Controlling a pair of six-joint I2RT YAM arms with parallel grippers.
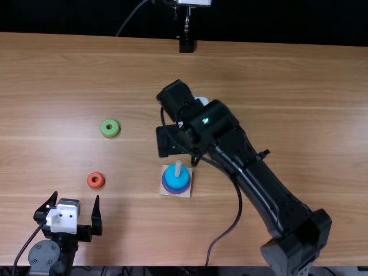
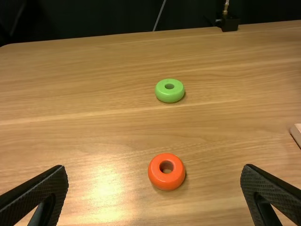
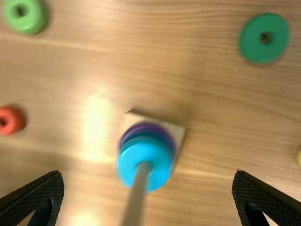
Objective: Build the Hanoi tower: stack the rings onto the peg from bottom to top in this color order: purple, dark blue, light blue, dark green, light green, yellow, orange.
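Peg (image 1: 177,167) stands at three o'clock from the left hand (image 1: 76,195), orange ring (image 1: 89,180) at nine from the peg! Left wrist view: that hand's spread, gripping nothing, light green ring (image 2: 161,94) beyond the orange. Right wrist view: right hand (image 3: 147,173) released, empty, over the light blue ring (image 3: 136,160). With orange at nine from the peg, dark green ring (image 3: 254,44), surely next, lies near one; right's nearer. No legible labels.

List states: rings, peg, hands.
Left hand, open, empty
Right hand, open, empty
Peg, upright
Purple ring, on peg, lowest
Dark blue ring, on peg, middle
Light blue ring, on peg, topmost
Dark green ring, off peg
Light green ring, off peg
Orange ring, off peg
Yellow ring, off peg
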